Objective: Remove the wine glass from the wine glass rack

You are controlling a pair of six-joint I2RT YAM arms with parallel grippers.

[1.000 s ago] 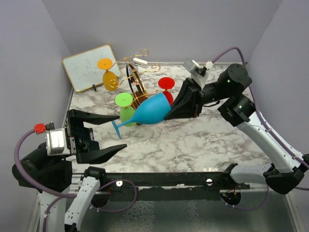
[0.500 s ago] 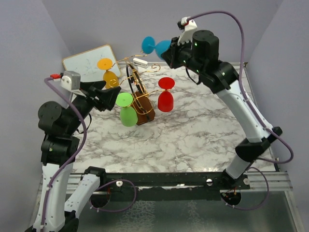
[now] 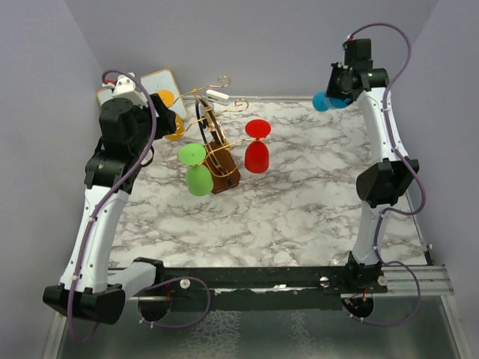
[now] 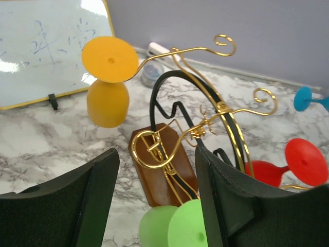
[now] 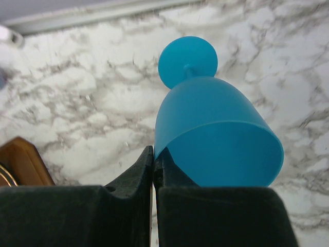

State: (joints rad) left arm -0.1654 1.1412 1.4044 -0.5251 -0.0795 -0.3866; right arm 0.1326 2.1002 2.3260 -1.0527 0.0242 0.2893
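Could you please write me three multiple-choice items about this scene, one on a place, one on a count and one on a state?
1. Where is the blue wine glass?
A) hanging on the wine glass rack
B) in the right gripper, away from the rack
C) in the left gripper

2. How many glasses hang on the rack?
A) one
B) three
C) five

3. What state is the left gripper in?
A) open
B) shut on the orange glass
C) shut on nothing

Answers:
1 B: the right wrist view shows the gripper clamped on the glass's rim.
2 B: the orange glass, green glass and red glass hang upside down.
3 A: nothing sits in its wide gap.
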